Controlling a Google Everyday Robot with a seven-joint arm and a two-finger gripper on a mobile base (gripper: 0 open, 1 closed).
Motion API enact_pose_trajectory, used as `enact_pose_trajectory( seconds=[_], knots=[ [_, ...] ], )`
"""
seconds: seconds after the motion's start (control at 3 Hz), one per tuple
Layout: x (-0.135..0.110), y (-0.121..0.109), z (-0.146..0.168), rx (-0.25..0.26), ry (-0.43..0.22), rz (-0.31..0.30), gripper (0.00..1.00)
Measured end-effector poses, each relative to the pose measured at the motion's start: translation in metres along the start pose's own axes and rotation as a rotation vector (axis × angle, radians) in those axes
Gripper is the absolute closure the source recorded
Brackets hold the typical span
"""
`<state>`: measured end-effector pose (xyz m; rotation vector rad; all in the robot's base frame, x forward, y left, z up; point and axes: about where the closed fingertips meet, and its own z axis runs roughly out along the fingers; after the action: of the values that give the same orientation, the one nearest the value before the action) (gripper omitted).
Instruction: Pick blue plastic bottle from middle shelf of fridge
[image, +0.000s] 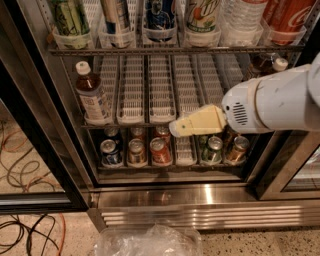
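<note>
Camera view puts the bottle (92, 95) at the far left front of the middle shelf (134, 90). It stands upright in the outermost lane, white cap up and long axis vertical, with its pale label turned toward the open door. The lanes beside it, running toward the middle of the rack, show only their white perforated floors. The coming move turns on one relation: the bottle stands to the left of the gripper (176, 128) and somewhat higher in the picture, with several bare lanes between them, so the two are well apart. The gripper's cream wedge points left and lies across the shelf's front edge near the middle lanes, above the cans (159, 151) on the rack below. How deep it reaches into the fridge (200, 197) cannot be read from this angle. It holds nothing and touches nothing that can be made out, and whether it is spread or pressed together cannot be told. The white arm (280, 100) comes in from the right and hides that end of the shelf. A second white-capped bottle (274, 64) peeks out above it. A sideways pass to the left, then a reach in at label height, seems the likely approach.
</note>
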<state>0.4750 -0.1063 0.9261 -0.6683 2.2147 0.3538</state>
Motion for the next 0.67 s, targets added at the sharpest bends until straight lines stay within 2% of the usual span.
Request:
enact_pose_trajectory(
  seconds=[0.33, 0.67],
  knots=[
    [-0.031, 0.006, 0.032, 0.057, -0.088, 0.039, 0.0],
    [-0.052, -0.006, 0.029, 0.107, -0.164, 0.077, 0.0]
  ],
)
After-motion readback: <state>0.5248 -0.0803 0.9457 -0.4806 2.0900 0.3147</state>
